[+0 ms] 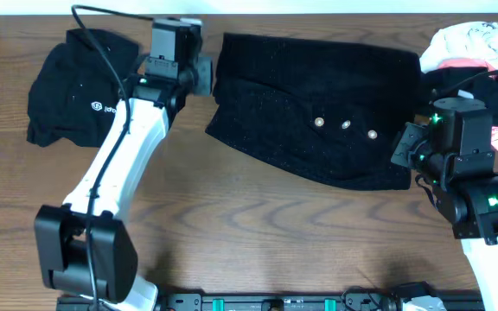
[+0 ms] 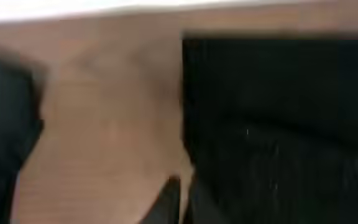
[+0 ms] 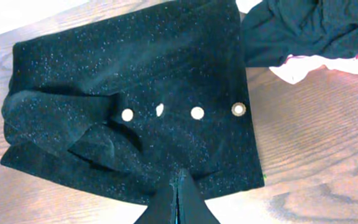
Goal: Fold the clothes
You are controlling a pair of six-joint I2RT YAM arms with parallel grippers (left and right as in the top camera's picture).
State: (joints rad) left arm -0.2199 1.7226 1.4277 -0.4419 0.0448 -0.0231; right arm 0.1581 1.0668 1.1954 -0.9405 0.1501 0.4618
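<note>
A black speckled garment with pale round buttons lies partly folded in the middle of the table. It also shows in the right wrist view and, blurred, in the left wrist view. My left gripper is at its upper left edge; its fingers look shut with nothing seen between them. My right gripper is at the garment's right edge. Its fingers are shut, with the tips well above the table.
A folded black garment with a small white logo lies at the far left. A pile of white, pink and black clothes sits at the back right, also in the right wrist view. The wooden table runs to the front edge.
</note>
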